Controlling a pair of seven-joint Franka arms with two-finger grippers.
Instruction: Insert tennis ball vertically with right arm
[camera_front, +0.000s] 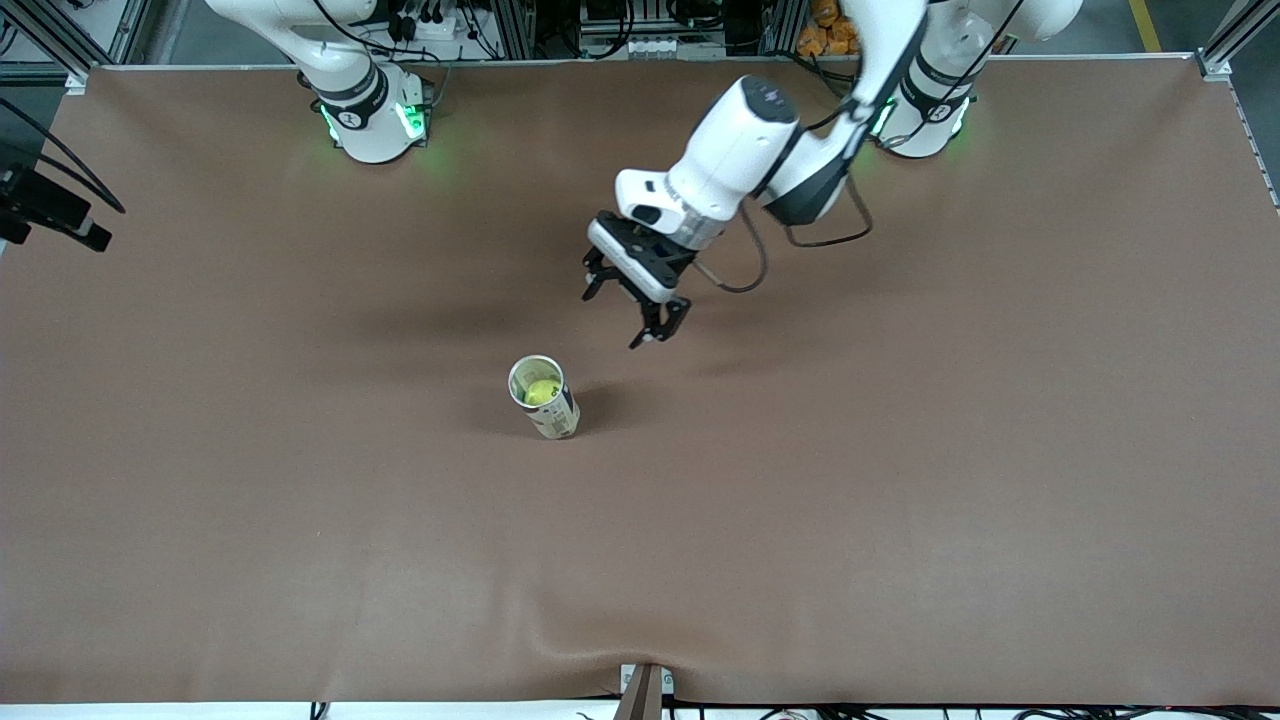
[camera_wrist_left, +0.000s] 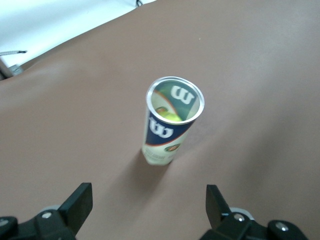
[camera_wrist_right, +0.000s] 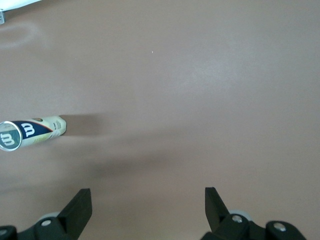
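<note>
The tennis ball already sits in the upright can. The left gripper, wide and empty, hovers beside the can; a careless sweep could topple it. The right gripper is wide too, holding nothing.

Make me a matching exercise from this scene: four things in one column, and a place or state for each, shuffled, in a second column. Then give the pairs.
Things
1. tennis ball
2. can
3. left gripper
4. table

Places or states
A. open, in the air above the table, holding nothing
B. upright with its mouth uncovered
C. brown, bearing the can
D. inside the can

Pairs: 1-D, 2-B, 3-A, 4-C
</note>
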